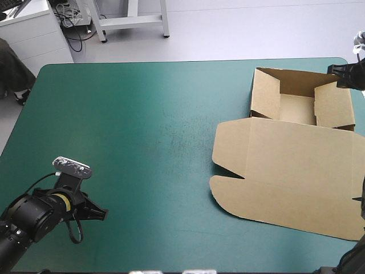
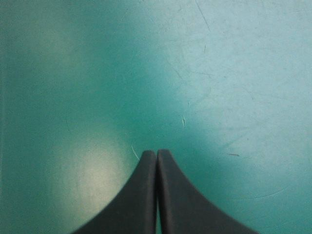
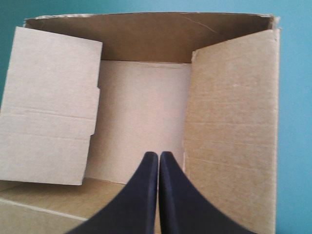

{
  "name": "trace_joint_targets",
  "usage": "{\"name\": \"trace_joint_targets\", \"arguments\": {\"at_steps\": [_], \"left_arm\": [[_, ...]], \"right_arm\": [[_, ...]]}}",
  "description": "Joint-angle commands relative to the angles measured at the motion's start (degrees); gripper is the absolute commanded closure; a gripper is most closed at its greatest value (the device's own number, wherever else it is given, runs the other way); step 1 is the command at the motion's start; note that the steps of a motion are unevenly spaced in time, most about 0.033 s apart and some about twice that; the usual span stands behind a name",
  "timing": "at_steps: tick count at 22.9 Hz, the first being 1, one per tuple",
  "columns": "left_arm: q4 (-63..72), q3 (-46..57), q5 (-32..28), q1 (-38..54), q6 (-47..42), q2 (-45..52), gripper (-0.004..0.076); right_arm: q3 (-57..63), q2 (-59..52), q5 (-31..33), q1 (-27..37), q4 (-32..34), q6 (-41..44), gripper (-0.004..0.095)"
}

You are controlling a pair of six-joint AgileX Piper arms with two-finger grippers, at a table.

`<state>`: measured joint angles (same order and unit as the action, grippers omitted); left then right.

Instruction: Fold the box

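The high camera looks forward and down over the desk (image 1: 142,131). The left wrist camera hangs close above bare teal-green cover (image 2: 219,73), well apart from the box (image 1: 296,171). The right wrist camera peers closely into the box, which the high view shares.

Left gripper (image 2: 156,152) above the teal-green cover (image 2: 219,73)
Black fingers (image 2: 139,195) meet in one pointed arch at lower centre; fine scratches (image 2: 183,121) mark the cover ahead

I have the box (image 1: 288,154) on the table's (image 1: 142,131) right half, tray (image 1: 296,108) far, lid (image 1: 291,182) near. Left gripper (image 1: 104,214) sits near-left, well apart; right gripper (image 3: 158,155) hangs over the tray.
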<state>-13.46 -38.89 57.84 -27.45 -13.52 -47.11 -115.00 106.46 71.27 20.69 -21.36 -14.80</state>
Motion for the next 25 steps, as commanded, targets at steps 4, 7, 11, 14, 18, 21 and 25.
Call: {"name": "trace_joint_targets", "arguments": {"at_steps": [4,7,11,14,18,21,25], "left_arm": [[-1.1,-1.2,-2.5,-0.2,-0.8,0.5,0.0756],[-1.1,-1.2,-4.0,-0.2,-1.4,0.5,0.0756],[-1.8,-1.2,-7.1,-0.2,-1.4,2.1,0.0756],[-2.6,-1.2,-7.1,-0.2,-1.4,6.0,0.0756],[-2.6,0.0,-6.5,-0.2,-1.4,11.4,0.0756],[-2.3,2.3,-6.0,-0.2,-1.4,16.1,0.0756],[-1.3,5.7,-6.0,-0.2,-1.4,20.6,0.0756]], "right_arm": [[-0.5,-6.5,0.2,-8.0,3.6,-0.6,0.0927],[2.8,-9.8,0.2,-14.2,7.3,-1.0,0.0927],[10.4,-16.9,-0.5,-21.7,12.3,-0.5,0.0927],[21.0,-25.8,-5.1,-24.8,11.9,0.5,0.0927],[33.6,-35.0,-10.2,-25.4,10.7,0.6,0.0927],[44.6,-43.4,-14.3,-25.4,10.7,0.5,0.0928],[53.7,-51.2,-15.3,-25.4,10.7,0.5,0.0928]]}}
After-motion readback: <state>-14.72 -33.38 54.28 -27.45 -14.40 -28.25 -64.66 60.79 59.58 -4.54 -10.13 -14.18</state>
